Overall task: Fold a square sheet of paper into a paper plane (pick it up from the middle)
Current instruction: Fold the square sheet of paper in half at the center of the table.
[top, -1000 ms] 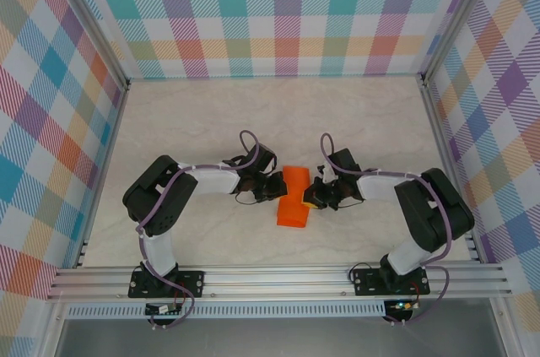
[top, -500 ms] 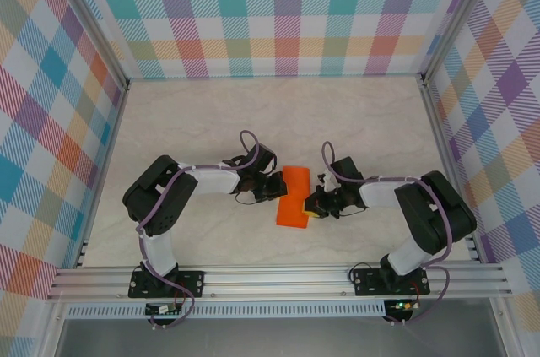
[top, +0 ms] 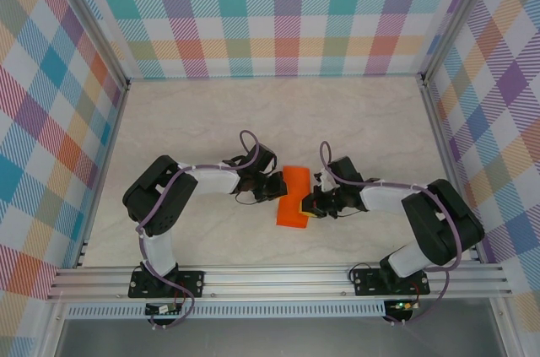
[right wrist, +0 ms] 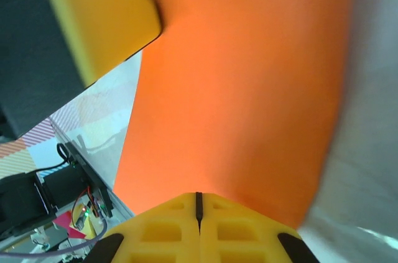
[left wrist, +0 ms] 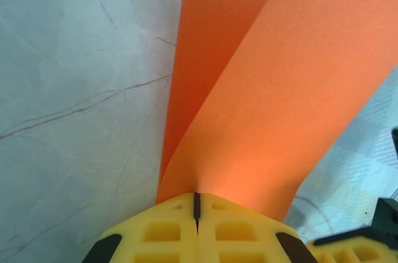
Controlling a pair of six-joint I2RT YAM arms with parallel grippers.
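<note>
The square sheet of paper (top: 294,197), folded over, lies between the grippers. The left gripper (top: 274,187) is clamped on its left edge. The right gripper (top: 313,202) is sliding along its right edge.

The top camera looked down from above and behind the arms (top: 211,178), far enough to take in the whole table (top: 194,121). Each wrist camera peered closely past its own yellow fingers (left wrist: 161,235) at the orange paper (top: 295,197), shared by all three views.
</note>
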